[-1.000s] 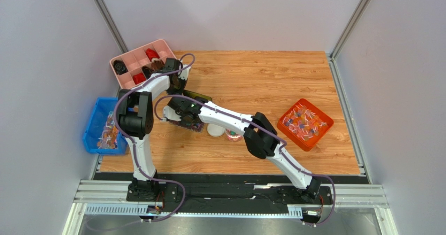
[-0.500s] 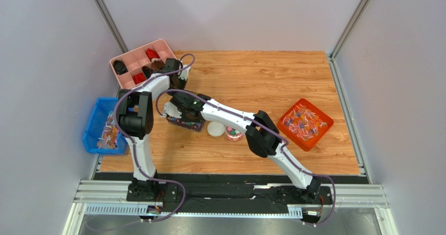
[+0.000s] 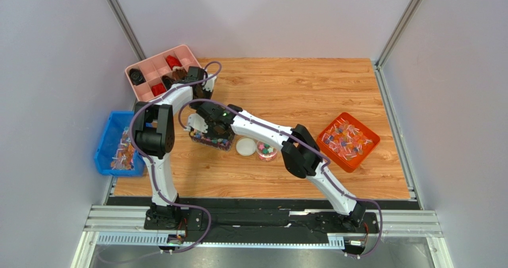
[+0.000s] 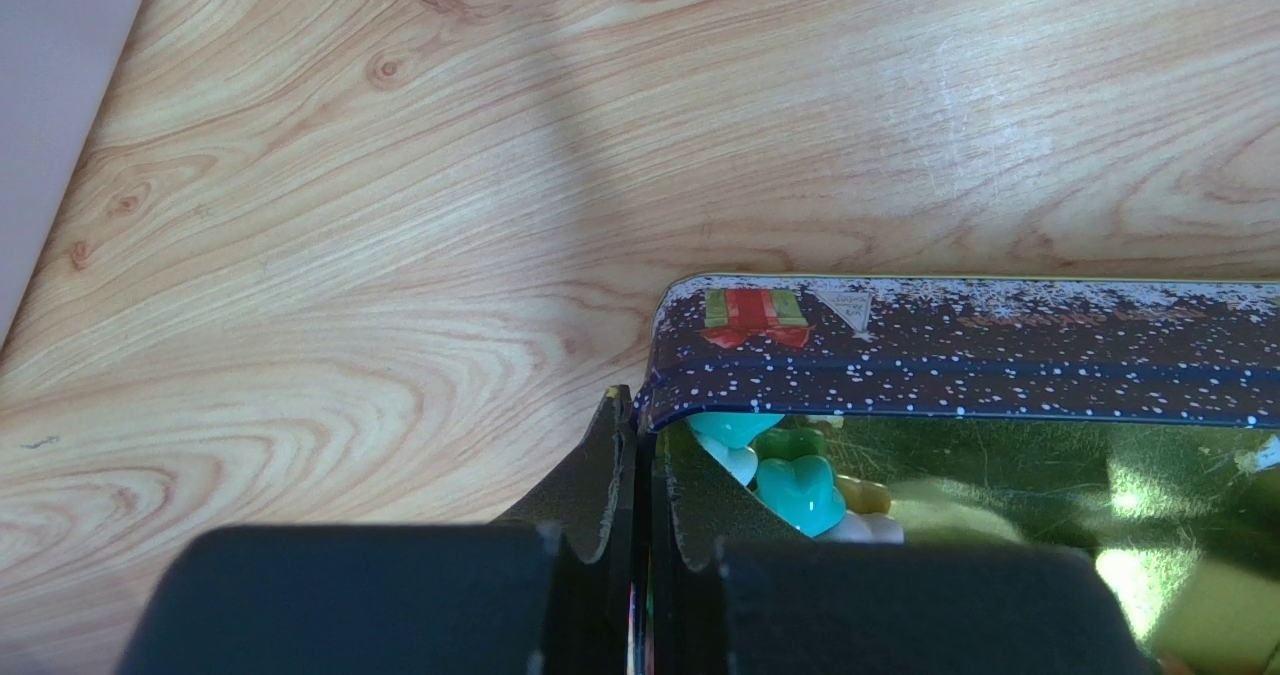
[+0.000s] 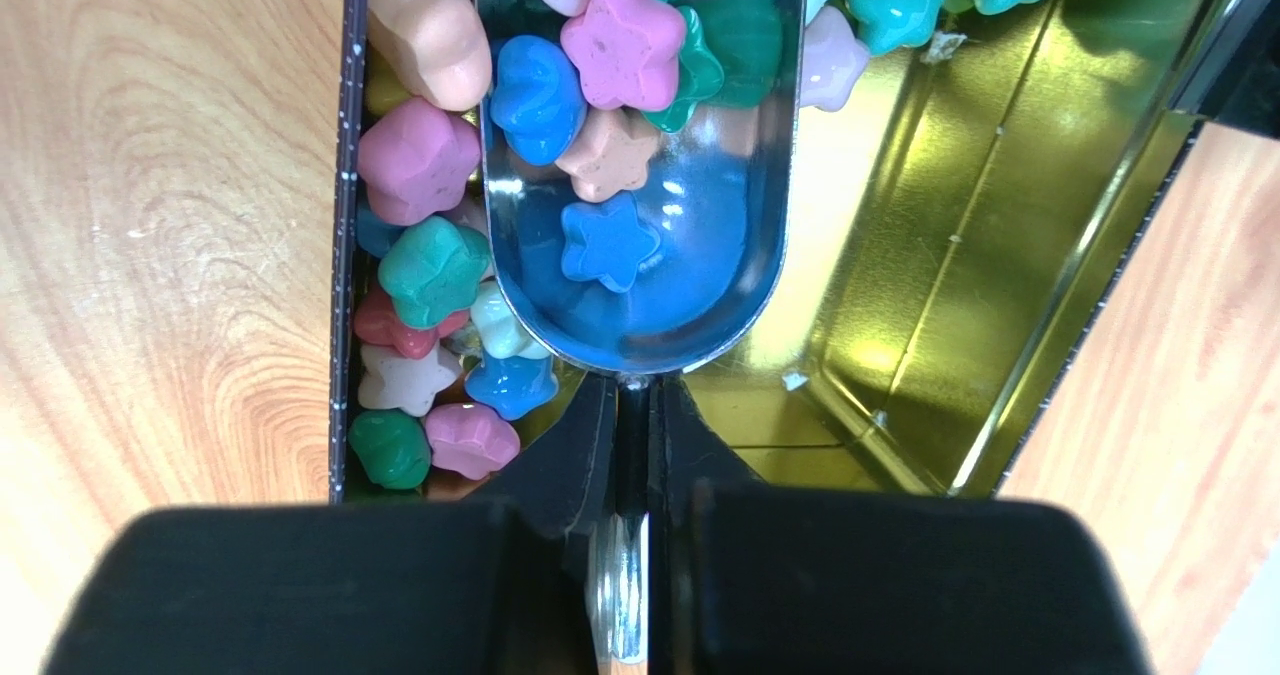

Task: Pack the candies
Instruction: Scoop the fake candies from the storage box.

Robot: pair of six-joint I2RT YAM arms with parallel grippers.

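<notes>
The candies (image 5: 616, 45) sit in the scoop (image 5: 676, 285), inside the tin (image 5: 902, 225).
Your left gripper (image 4: 634, 450) pinches the tin's wall. Your right gripper (image 5: 631, 405) pinches the scoop handle, with the candies straight ahead of it. The cup (image 3: 266, 152) stands right of the tin.

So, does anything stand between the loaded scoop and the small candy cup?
Nothing visibly blocks it. The scoop carries candies in the tin; the white lid lies flat between tin and open cup.
</notes>
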